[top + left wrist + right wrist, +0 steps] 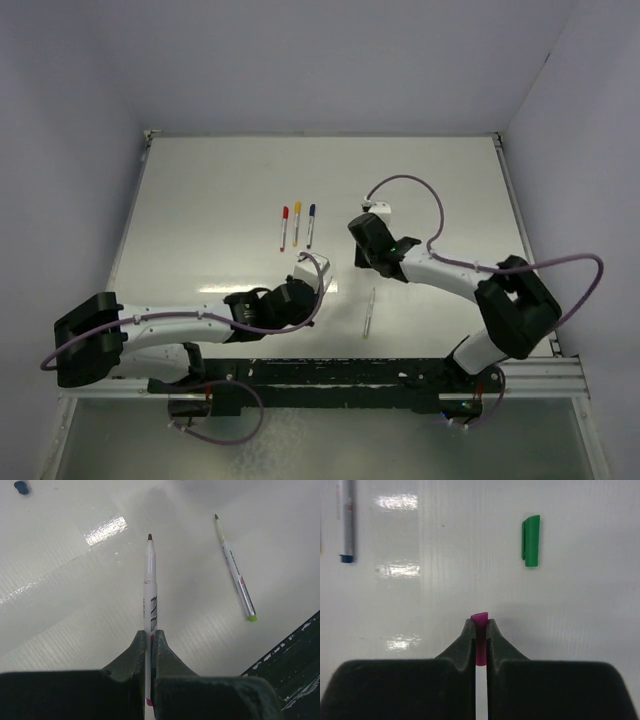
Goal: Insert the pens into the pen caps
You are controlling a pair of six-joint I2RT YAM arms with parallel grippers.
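My left gripper point(151, 632) is shut on a pale pen point(150, 585) whose bare dark purple tip points away from it, above the table. In the top view this gripper point(312, 293) is at the table's near middle. My right gripper point(479, 622) is shut on the purple cap point(479, 619), whose end sticks out past the fingertips; in the top view it point(362, 255) hovers right of centre. A green cap point(530, 540) lies on the table ahead of it. An uncapped green pen point(235, 570) lies to the right of my left gripper, and also shows in the top view point(368, 312).
Three capped pens, red point(284, 228), yellow-orange point(296, 224) and blue point(310, 226), lie side by side at the table's middle. The blue one also shows in the right wrist view point(346, 520). A black rail point(400, 375) runs along the near edge.
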